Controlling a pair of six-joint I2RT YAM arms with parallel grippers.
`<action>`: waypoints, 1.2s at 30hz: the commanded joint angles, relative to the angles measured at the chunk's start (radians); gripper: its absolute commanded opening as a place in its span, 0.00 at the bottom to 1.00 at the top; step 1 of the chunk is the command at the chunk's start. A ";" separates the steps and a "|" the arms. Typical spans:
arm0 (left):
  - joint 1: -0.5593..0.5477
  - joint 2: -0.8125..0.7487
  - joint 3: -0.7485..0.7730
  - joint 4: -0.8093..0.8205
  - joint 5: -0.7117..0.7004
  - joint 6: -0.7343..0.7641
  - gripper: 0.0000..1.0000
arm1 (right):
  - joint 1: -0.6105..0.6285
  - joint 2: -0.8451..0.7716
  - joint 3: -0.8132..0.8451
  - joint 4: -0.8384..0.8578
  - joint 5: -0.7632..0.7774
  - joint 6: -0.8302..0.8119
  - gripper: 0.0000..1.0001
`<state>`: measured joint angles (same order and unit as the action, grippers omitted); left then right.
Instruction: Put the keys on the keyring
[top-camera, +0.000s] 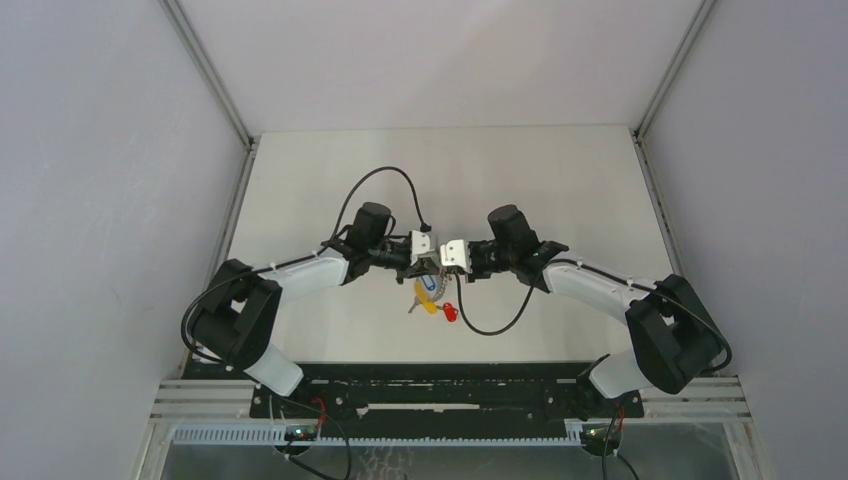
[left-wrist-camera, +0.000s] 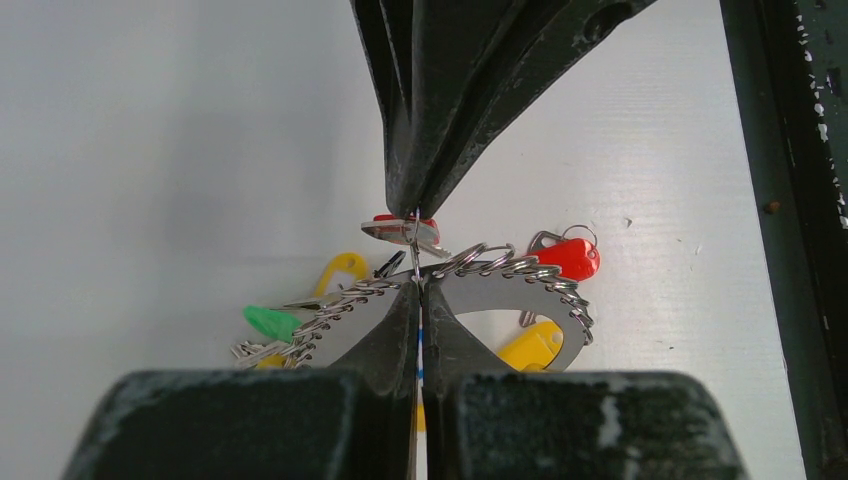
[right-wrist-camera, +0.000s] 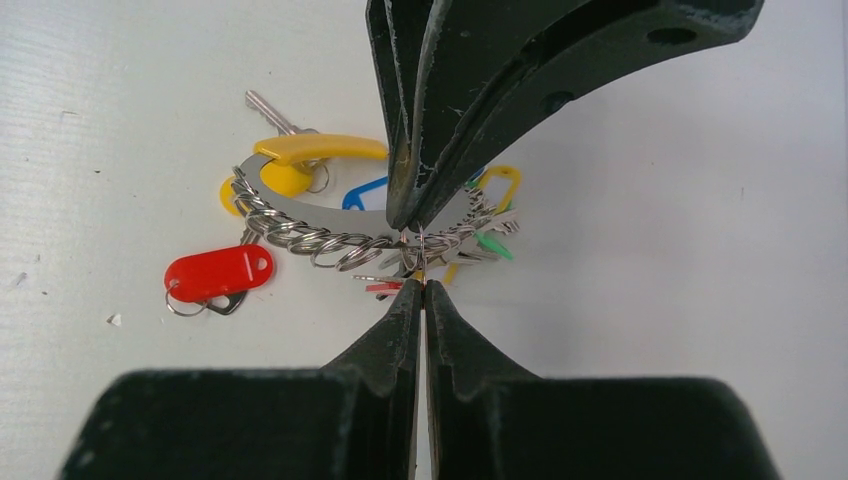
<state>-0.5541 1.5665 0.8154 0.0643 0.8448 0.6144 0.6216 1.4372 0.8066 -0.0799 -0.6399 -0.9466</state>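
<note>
The keyring (left-wrist-camera: 520, 290) (top-camera: 428, 290) is a flat silver crescent strung with small rings and green (left-wrist-camera: 270, 322), yellow and blue tags. It hangs just above the table between both grippers. My left gripper (left-wrist-camera: 418, 283) is shut on its upper edge. My right gripper (right-wrist-camera: 421, 283) comes in from the opposite side, tip to tip with the left, and is shut on the thin ring of a red-tagged key (left-wrist-camera: 400, 228) seen edge on. A second red-tagged key (right-wrist-camera: 218, 272) lies loose on the table beside the keyring (top-camera: 449, 312).
A black cable (top-camera: 490, 328) loops over the white table by the right arm. The enclosure's side walls and corner posts (top-camera: 215, 75) close in the table. A metal rail (top-camera: 450, 400) runs along the near edge.
</note>
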 joint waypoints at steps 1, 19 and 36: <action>-0.006 -0.004 0.037 0.022 0.032 0.022 0.00 | -0.005 0.005 0.048 -0.011 -0.044 0.012 0.00; -0.006 -0.008 0.034 0.022 0.031 0.022 0.00 | -0.022 -0.015 0.050 -0.010 -0.060 0.052 0.00; -0.007 -0.009 0.034 0.022 0.035 0.025 0.00 | -0.023 -0.001 0.051 0.012 -0.036 0.068 0.00</action>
<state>-0.5545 1.5665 0.8154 0.0639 0.8448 0.6209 0.6037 1.4410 0.8127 -0.1070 -0.6636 -0.8974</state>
